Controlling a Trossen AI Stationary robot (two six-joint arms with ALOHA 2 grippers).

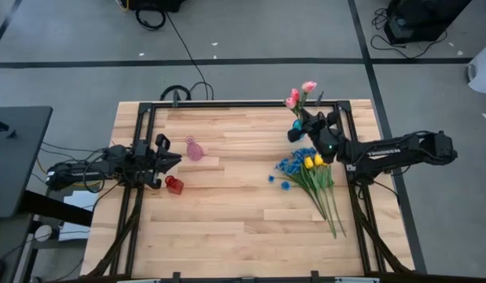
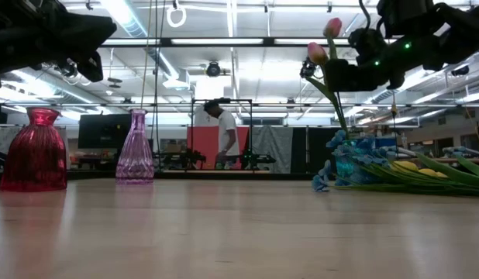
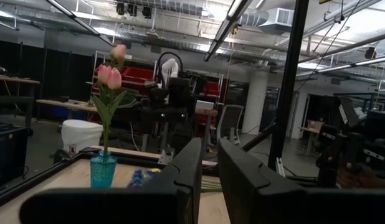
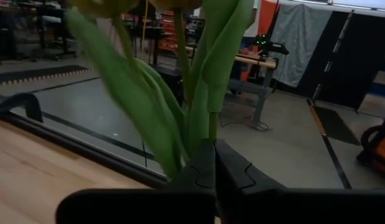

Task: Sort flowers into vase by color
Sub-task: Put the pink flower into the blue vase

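High view: we see the teal vase (image 1: pixel 296 125) at the table's (image 1: pixel 227 228) far right edge, with pink tulips (image 1: pixel 300 93) standing in it. The right gripper (image 1: pixel 315 159) sits right beside that vase, beyond the yellow tulips (image 1: pixel 313 162) in the loose bunch. Blue sprays (image 1: pixel 292 167) lie left of that bunch. The left gripper (image 1: pixel 174 161) waits well left of the teal vase, between a pink vase (image 1: pixel 195 149) and a red vase (image 1: pixel 174 185).

Low view: we find the red vase (image 2: pixel 35 150) and pink vase (image 2: pixel 136 149) upright at left, blue sprays (image 2: pixel 344 164) and yellow tulips (image 2: pixel 419 166) lying at right, and a person (image 2: pixel 222 133) far behind.

Left wrist view: our left fingers (image 3: pixel 191 163) stand slightly apart, holding nothing; the teal vase (image 3: pixel 103 170) holds pink tulips (image 3: pixel 110 73).

Right wrist view: the right fingers (image 4: pixel 205 165) are clamped together on green stems (image 4: pixel 208 124).
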